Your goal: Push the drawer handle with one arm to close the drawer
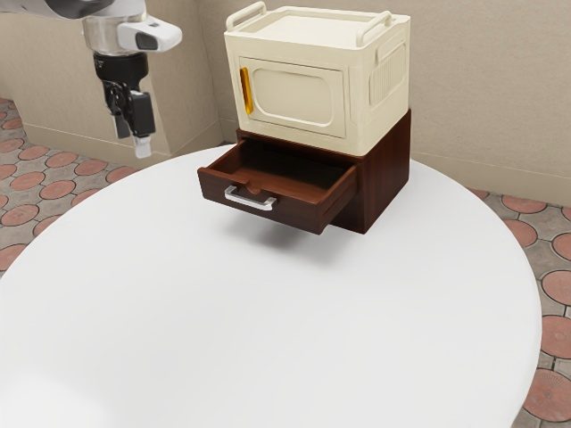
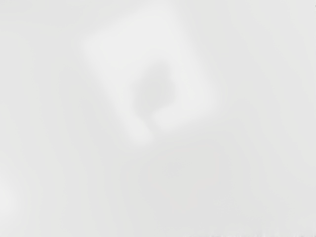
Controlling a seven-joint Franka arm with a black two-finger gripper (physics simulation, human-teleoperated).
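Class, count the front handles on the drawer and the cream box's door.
2: the silver handle on the front of the open drawer, and the yellow handle on the door of the cream box.

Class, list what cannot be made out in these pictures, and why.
- Cream cabinet's inside: exterior view, behind its door.
- Arm's base: exterior view, cut off by an edge.
- Table's near rim: exterior view, cut off by the lower edge.
- Grey patch's outline: wrist view, blurred.
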